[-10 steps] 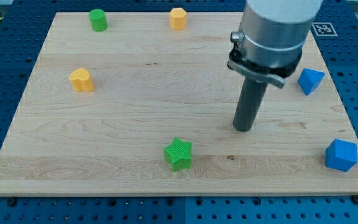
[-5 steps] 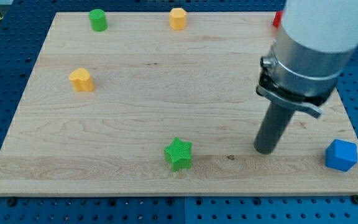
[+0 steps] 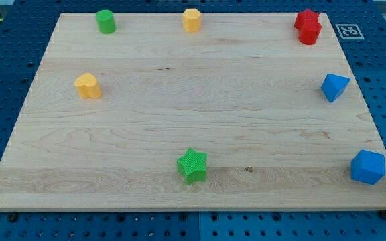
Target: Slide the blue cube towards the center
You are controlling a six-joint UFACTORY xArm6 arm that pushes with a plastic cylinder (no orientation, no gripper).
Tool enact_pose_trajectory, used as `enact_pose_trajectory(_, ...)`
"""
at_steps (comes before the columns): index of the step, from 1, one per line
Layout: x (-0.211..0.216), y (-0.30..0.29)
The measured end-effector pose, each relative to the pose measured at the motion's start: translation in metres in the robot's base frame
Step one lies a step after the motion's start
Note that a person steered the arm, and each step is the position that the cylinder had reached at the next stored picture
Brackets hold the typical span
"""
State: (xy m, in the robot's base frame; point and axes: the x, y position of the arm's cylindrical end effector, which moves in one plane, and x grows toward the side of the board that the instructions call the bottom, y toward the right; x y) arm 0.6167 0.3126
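Observation:
The blue cube sits at the board's bottom right corner, close to the right edge. A second blue block, shaped like a pyramid, lies at the right edge, above the cube. My rod and its tip do not show in the view.
The wooden board carries a green star at bottom centre, a yellow block at left, a green cylinder at top left, an orange block at top centre, and red blocks at top right.
The rod moved from the board's right centre toward the bottom right, then left the view. No block has moved.

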Motion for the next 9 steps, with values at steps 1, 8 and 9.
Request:
enact_pose_trajectory(1, -0.004, 0.000)
enact_pose_trajectory(8, -0.031, -0.065)
enact_pose_trajectory(9, -0.028, -0.067)
